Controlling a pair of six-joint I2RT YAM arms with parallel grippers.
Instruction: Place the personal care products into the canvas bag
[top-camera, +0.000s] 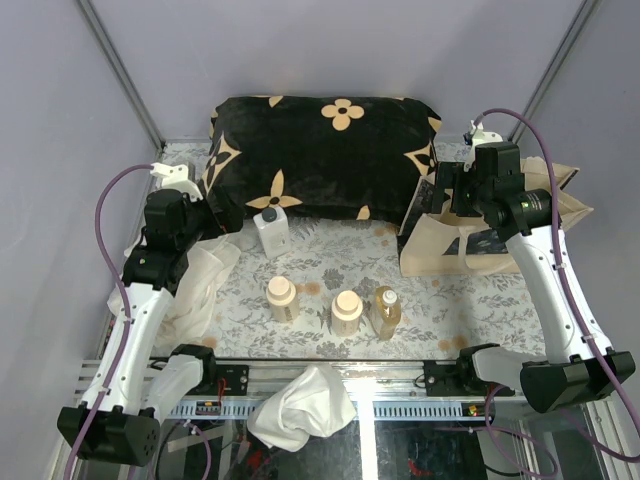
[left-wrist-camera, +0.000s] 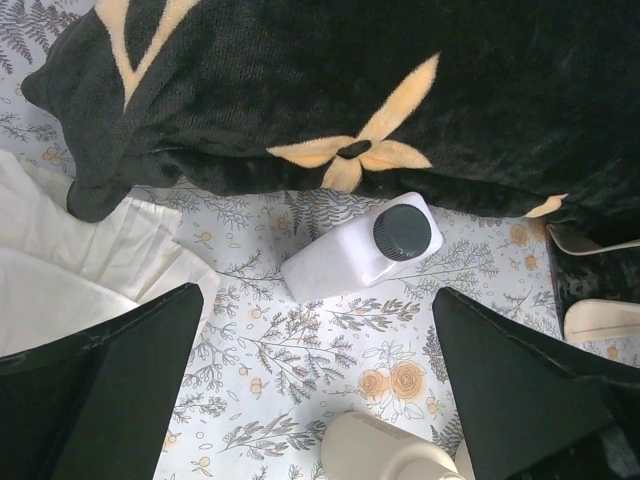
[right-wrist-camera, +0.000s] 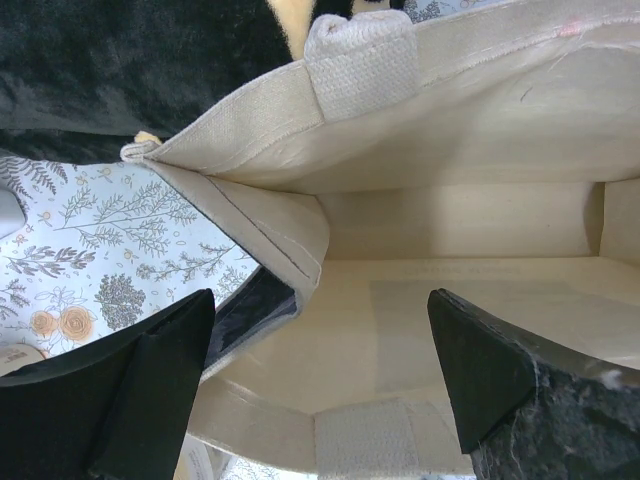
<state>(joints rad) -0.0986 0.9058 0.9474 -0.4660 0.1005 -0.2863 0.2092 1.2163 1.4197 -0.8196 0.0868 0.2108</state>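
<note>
The white squarish bottle (top-camera: 270, 229) with a dark cap stands in front of the cushion. Two cream round bottles (top-camera: 281, 298) (top-camera: 347, 312) and the clear amber bottle (top-camera: 386, 310) stand in a row nearer the front. The canvas bag (top-camera: 497, 238) sits at the right, its mouth open. My left gripper (top-camera: 220, 215) is open and empty, left of the white bottle. In the left wrist view, it (left-wrist-camera: 315, 390) hangs above the cloth, with the white bottle (left-wrist-camera: 345, 260) ahead and one cream bottle (left-wrist-camera: 385, 452) below. My right gripper (top-camera: 438, 193) is open and empty over the bag's mouth, looking into the bag (right-wrist-camera: 450, 300).
A black cushion (top-camera: 320, 150) with tan flower marks lies along the back. A white cloth (top-camera: 200, 280) lies under the left arm, and another (top-camera: 300, 405) hangs at the front edge. A floral tablecloth (top-camera: 330, 255) covers the table. Grey walls close in the sides.
</note>
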